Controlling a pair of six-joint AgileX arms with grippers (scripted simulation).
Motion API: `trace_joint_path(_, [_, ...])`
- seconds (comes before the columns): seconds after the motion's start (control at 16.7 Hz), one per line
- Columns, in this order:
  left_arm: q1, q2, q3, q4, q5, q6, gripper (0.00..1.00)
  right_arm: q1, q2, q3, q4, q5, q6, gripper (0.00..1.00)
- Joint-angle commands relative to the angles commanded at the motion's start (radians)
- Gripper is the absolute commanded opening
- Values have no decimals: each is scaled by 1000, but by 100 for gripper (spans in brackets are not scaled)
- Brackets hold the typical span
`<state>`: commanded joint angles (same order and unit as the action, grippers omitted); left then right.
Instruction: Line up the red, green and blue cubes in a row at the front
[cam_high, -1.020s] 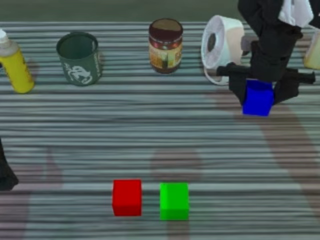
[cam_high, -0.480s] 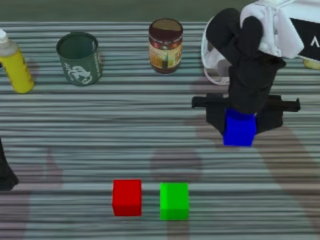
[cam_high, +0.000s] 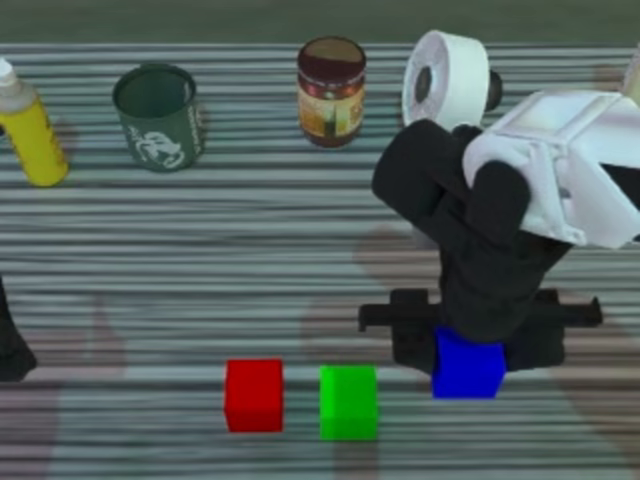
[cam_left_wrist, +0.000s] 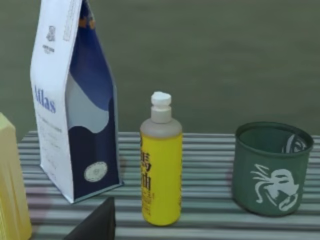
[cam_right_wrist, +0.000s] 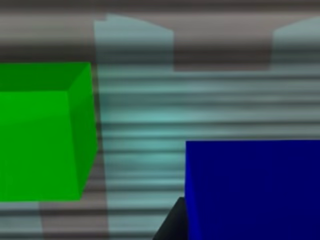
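Red cube (cam_high: 254, 395) & green cube (cam_high: 348, 401) sit side by side at the counter's (cam_high: 150, 290) front, small gap between, already forming the row. Blue cube (cam_high: 467, 366) is just right of green, clenched in the right claw (cam_high: 470, 345), prob. carried low to be set as third in line; gap to green looks a bit wide. Farther back: mug (cam_high: 157, 116), jar (cam_high: 331, 91), yellow bottle (cam_high: 30, 128), small fan (cam_high: 447, 80). Left arm parked at left edge; can't tell its claw.
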<state>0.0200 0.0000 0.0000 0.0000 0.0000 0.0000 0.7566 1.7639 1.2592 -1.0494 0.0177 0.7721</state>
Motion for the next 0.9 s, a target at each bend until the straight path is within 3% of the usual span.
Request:
trace_joint_path(0.36, [0, 0, 0, 0, 0, 0, 100, -4, 10, -10, 15, -1, -1, 0])
trace_joint_path(0.9, [0, 0, 0, 0, 0, 0, 100, 0, 109, -162, 271, 0, 1, 0])
